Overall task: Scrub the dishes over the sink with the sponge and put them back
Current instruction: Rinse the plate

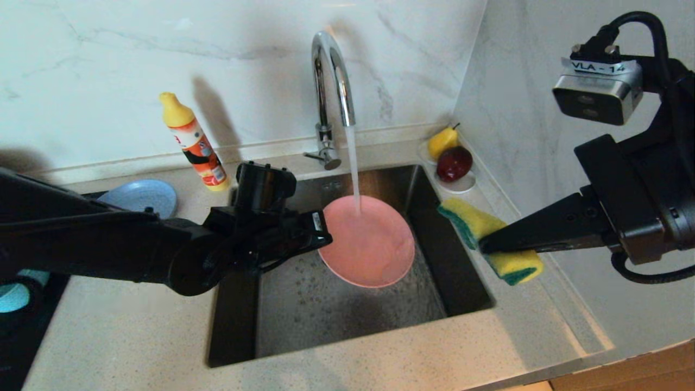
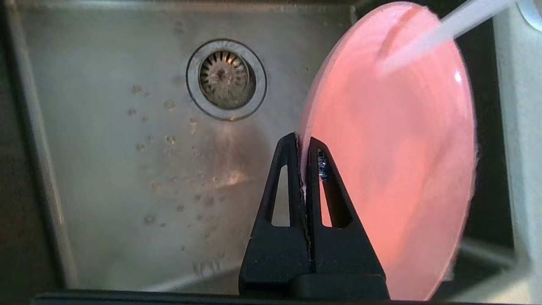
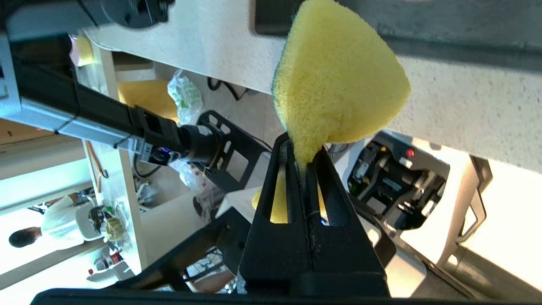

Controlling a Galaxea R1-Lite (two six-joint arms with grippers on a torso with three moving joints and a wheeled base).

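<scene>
My left gripper (image 1: 324, 237) (image 2: 302, 142) is shut on the rim of the pink plate (image 1: 369, 241) (image 2: 394, 156), holding it tilted over the sink (image 1: 304, 309) (image 2: 127, 169). Water from the tap (image 1: 332, 70) runs onto the plate's face. At the sink's right edge my right gripper (image 1: 483, 245) (image 3: 301, 151) is shut on the yellow sponge (image 1: 491, 239) (image 3: 338, 80), squeezing its middle; the sponge hangs apart from the plate. A light-blue plate (image 1: 142, 196) lies on the counter at the back left. A teal-blue bowl (image 1: 13, 296) peeks out at the far left, mostly behind my left arm.
A yellow-capped detergent bottle (image 1: 196, 145) leans by the wall left of the tap. A white saucer (image 1: 459, 184) with a pear (image 1: 442, 142) and a dark red fruit (image 1: 455, 163) sits at the sink's back right corner. The drain strainer (image 2: 226, 79) lies in the sink floor.
</scene>
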